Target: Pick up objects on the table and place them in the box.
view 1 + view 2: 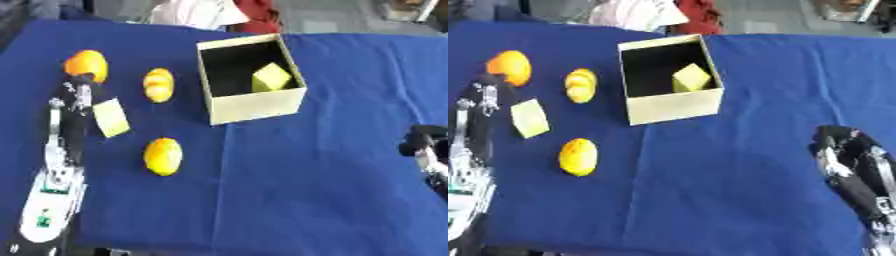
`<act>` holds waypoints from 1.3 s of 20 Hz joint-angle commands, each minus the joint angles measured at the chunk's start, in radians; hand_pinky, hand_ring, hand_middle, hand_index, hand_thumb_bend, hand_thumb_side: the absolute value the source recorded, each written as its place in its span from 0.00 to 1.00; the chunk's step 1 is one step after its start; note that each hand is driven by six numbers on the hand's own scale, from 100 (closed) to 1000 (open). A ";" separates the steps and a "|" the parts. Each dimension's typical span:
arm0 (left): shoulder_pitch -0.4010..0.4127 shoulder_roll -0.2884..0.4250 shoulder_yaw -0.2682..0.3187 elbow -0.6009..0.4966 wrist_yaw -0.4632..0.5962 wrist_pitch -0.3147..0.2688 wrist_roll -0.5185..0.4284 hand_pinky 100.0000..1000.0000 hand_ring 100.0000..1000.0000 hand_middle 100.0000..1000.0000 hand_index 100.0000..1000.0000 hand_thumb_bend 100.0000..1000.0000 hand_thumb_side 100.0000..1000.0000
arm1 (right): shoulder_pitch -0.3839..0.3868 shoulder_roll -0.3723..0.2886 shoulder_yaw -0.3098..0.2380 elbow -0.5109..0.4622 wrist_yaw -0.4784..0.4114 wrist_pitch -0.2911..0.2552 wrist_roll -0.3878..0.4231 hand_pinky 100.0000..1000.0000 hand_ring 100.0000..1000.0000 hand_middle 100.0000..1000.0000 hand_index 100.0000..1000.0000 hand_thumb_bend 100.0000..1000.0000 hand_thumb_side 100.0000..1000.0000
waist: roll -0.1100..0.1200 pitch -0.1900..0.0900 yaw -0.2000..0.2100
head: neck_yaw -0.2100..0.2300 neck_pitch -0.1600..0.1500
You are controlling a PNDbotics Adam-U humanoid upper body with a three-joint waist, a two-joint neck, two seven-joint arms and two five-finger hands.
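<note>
An open cream box stands at the table's far middle with a yellow-green cube inside it. To its left lie an orange, a striped yellow-orange fruit, a pale yellow-green block and a yellow lemon-like fruit. My left hand reaches up the left side. Its fingers are stretched out, with their tips just below the orange. The block lies close on its right, apart from it. My right hand hovers open at the right edge, fingers level, holding nothing.
A blue cloth covers the table. White and red fabric lies beyond the far edge behind the box. My left forearm runs along the lower left side.
</note>
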 commanded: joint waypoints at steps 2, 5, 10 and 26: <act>-0.010 0.014 0.001 -0.025 0.001 -0.002 0.003 0.73 0.61 0.55 0.71 0.00 0.72 | -0.007 -0.017 -0.003 -0.023 0.004 -0.002 0.001 0.60 0.57 0.55 0.66 0.00 0.33 | -0.002 -0.019 -0.003 | 0.001 -0.013; -0.011 0.018 0.000 -0.029 0.001 -0.002 0.002 0.73 0.61 0.55 0.71 0.00 0.71 | -0.006 -0.017 -0.004 -0.023 0.005 -0.002 0.001 0.60 0.57 0.55 0.66 0.00 0.33 | -0.001 -0.019 -0.005 | 0.002 -0.013; -0.014 0.096 0.010 -0.057 -0.014 0.002 0.002 0.74 0.63 0.57 0.72 0.00 0.62 | -0.005 -0.020 -0.005 -0.022 0.007 -0.001 -0.001 0.60 0.57 0.55 0.66 0.00 0.33 | 0.003 -0.019 -0.009 | 0.002 -0.016; -0.158 0.844 -0.024 0.308 -0.228 0.011 -0.249 0.82 0.76 0.75 0.88 0.00 0.16 | 0.007 -0.034 0.001 -0.016 0.011 0.000 0.004 0.60 0.57 0.55 0.66 0.00 0.34 | 0.026 -0.033 -0.038 | -0.006 -0.019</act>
